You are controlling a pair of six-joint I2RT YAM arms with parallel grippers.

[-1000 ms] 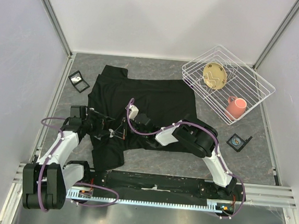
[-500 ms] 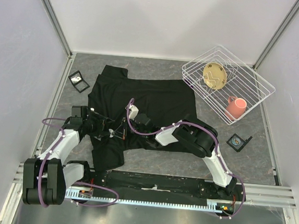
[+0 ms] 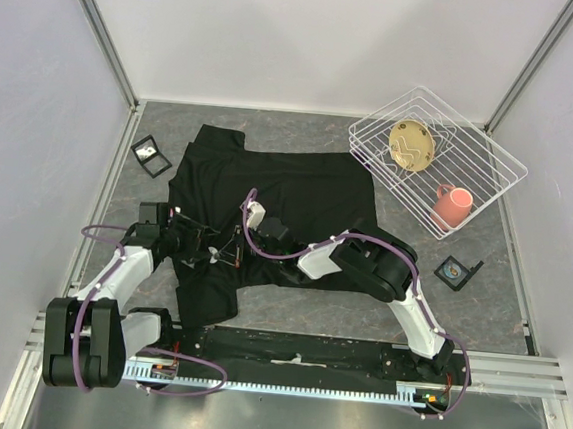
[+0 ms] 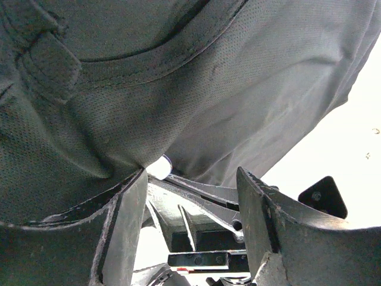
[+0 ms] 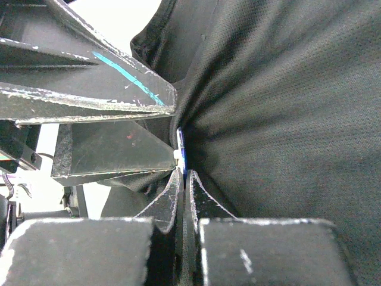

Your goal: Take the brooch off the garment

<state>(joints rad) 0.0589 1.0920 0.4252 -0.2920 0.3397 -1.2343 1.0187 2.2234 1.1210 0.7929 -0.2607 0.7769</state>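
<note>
The garment (image 3: pixel 279 189), a black T-shirt, lies spread over the middle of the table and fills both wrist views (image 4: pixel 178 77) (image 5: pixel 286 107). The brooch (image 5: pixel 181 149) shows edge-on as a thin blue and white sliver against a bunched fold of the cloth. My right gripper (image 5: pixel 182 174) is shut on the brooch's lower edge. From the left, my left gripper (image 4: pixel 193 176) stands open facing it, with fabric behind its left finger (image 4: pixel 128 226) and a small pale round spot (image 4: pixel 159 167) at the fold. In the top view both grippers (image 3: pixel 204 242) (image 3: pixel 226 253) meet over the shirt's lower left part.
A white wire basket (image 3: pixel 492 157) at the back right holds a tan plate (image 3: pixel 412 145) and a pink cup (image 3: pixel 453 204). A small black square object (image 3: pixel 151 155) lies left of the shirt and another (image 3: pixel 456 272) lies to its right. Walls enclose the table.
My left gripper's jaws have narrowed slightly. The right gripper has stayed shut in place.
</note>
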